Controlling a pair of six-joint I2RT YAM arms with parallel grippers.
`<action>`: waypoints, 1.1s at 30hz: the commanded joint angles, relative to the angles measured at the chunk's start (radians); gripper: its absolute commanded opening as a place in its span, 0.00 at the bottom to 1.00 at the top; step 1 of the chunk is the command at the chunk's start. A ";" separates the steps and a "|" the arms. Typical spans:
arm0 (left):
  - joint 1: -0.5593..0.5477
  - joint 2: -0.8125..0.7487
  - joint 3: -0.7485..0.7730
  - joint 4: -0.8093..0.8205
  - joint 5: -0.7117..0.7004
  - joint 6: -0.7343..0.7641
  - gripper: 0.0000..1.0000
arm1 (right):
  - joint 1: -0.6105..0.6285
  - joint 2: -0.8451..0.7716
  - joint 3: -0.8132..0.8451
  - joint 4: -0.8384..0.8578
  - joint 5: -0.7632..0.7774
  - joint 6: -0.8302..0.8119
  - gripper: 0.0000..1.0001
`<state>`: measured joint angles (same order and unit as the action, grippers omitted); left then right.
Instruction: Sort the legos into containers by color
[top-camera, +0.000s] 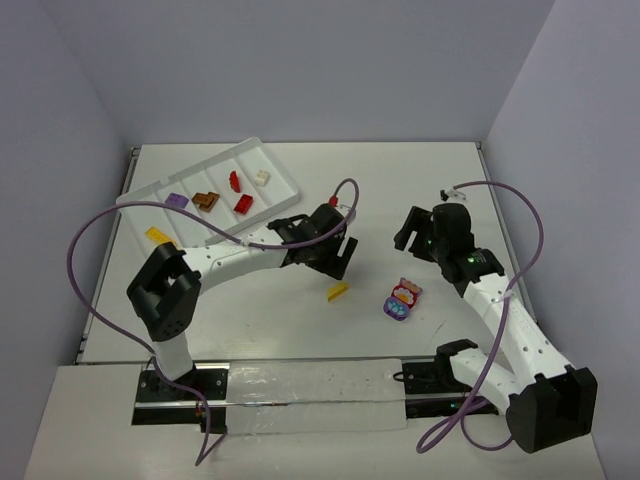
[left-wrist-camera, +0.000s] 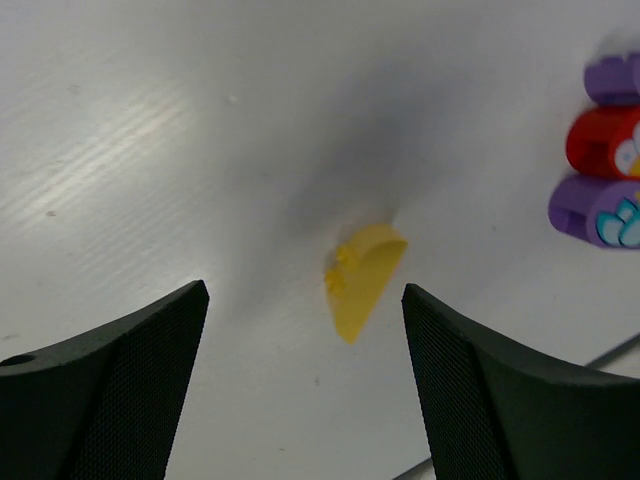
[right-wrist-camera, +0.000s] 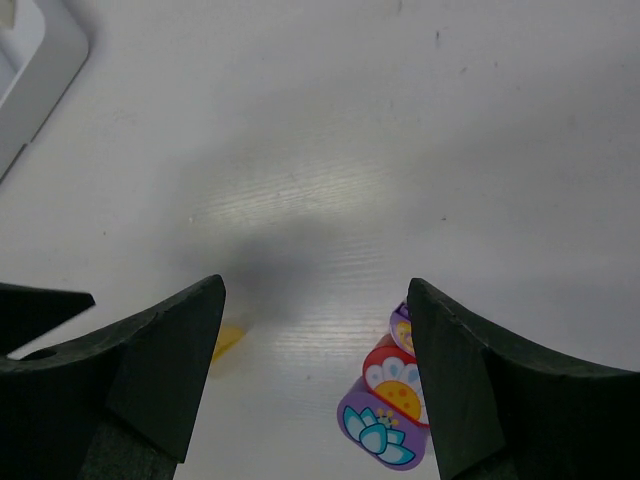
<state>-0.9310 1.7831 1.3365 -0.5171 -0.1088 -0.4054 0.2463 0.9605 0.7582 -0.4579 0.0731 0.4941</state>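
Observation:
A yellow lego (top-camera: 338, 291) lies on the table, and my left gripper (top-camera: 340, 256) hangs open just above and behind it. In the left wrist view the yellow lego (left-wrist-camera: 362, 275) lies a little ahead of the left gripper (left-wrist-camera: 305, 290), clear of both fingers. A purple and red cluster (top-camera: 401, 300) with flower prints lies to its right. My right gripper (top-camera: 412, 236) is open above the table, with the cluster (right-wrist-camera: 395, 410) by its right finger. The white tray (top-camera: 280, 195) holds yellow, purple (top-camera: 178, 200), brown (top-camera: 207, 201), red (top-camera: 243, 203) and white (top-camera: 262, 178) legos in separate compartments.
Another yellow lego (top-camera: 157, 236) lies in the tray, at the front of its left end. A corner of the tray (right-wrist-camera: 40, 50) shows at the top left of the right wrist view. The purple cluster (left-wrist-camera: 603, 160) sits at the right edge of the left wrist view.

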 joint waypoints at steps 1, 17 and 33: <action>-0.037 0.025 0.006 0.052 0.107 0.066 0.87 | -0.030 -0.038 -0.007 -0.019 -0.032 -0.026 0.81; -0.104 0.136 0.016 -0.009 0.156 0.157 0.71 | -0.030 -0.043 -0.006 -0.007 -0.068 -0.023 0.81; -0.108 0.167 0.042 -0.001 0.068 0.130 0.63 | -0.030 -0.036 -0.007 0.000 -0.123 -0.031 0.81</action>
<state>-1.0325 1.9307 1.3375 -0.5227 -0.0256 -0.2795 0.2195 0.9340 0.7582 -0.4729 -0.0419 0.4770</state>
